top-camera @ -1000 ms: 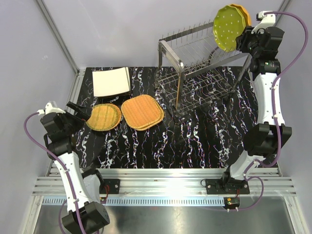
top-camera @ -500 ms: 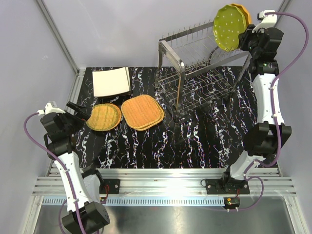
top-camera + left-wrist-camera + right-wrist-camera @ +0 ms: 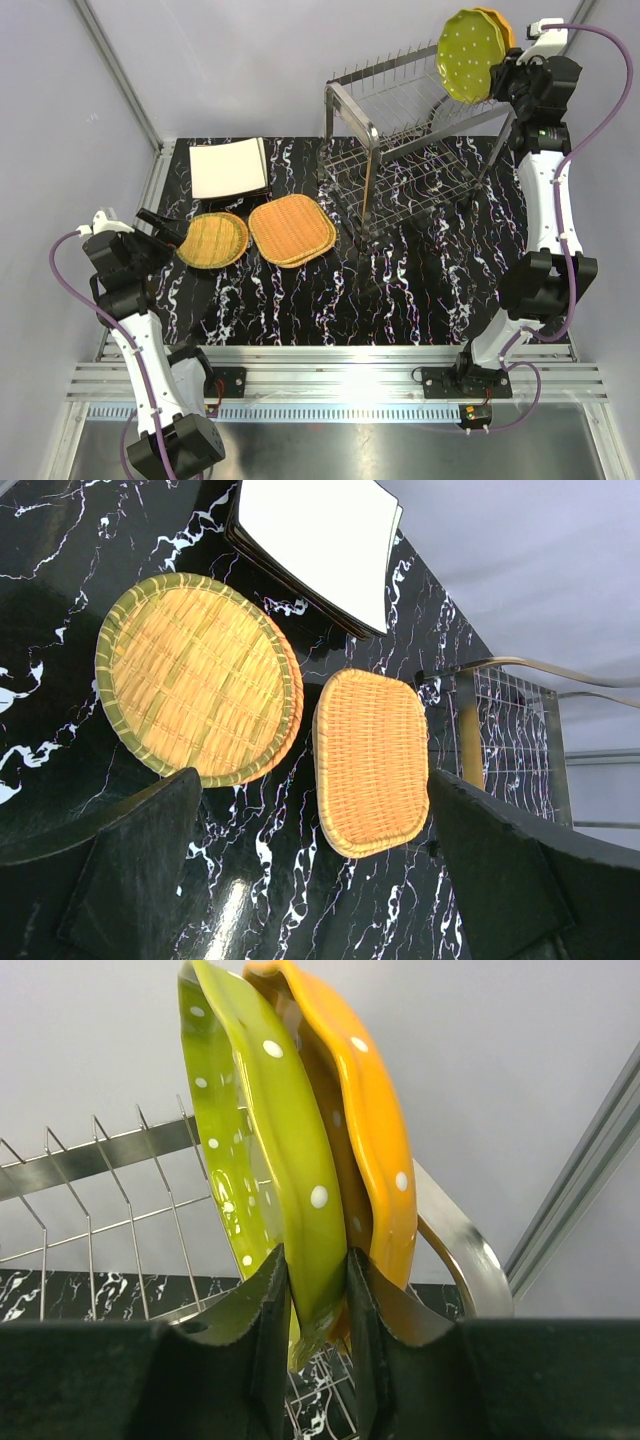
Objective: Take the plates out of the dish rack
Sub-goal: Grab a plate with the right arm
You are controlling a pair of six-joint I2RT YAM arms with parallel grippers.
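- Since a second ago the right gripper point(image 3: 499, 73) has narrowed: its jaws stood wider then and are now clamped on the rim of the green plate point(image 3: 466, 55).
- The right wrist has shifted slightly up in the top view. The green plate has not visibly moved.
- The left arm and the plates on the table point(image 3: 400, 290) are as they were.
- In the right wrist view the right gripper point(image 3: 315, 1270) pinches the lower edge of the green plate point(image 3: 270, 1140), one finger on each face. The finger on the right sits between it and the orange plate point(image 3: 375, 1130) just behind.
- Both dotted plates stand upright at the right end of the upper tier of the rack point(image 3: 345, 110), the orange plate point(image 3: 503, 28) behind the green one. Rack prongs point(image 3: 90, 1160) run off to the left.
- The left gripper point(image 3: 170, 230) hangs wide open and holds nothing, just left of the round woven plates point(image 3: 213, 240).
- In the left wrist view the open jaws of the left gripper point(image 3: 315, 880) frame the round woven plates point(image 3: 195, 685) and the square woven plates point(image 3: 370, 760), which lie flat side by side.
- The square woven plates point(image 3: 291, 229) lie between the round ones and the rack point(image 3: 500, 665).
- The cream plates point(image 3: 229, 168) are stacked flat at the back left of the table, beyond the round woven ones; the top cream plate point(image 3: 315, 545) is plain.
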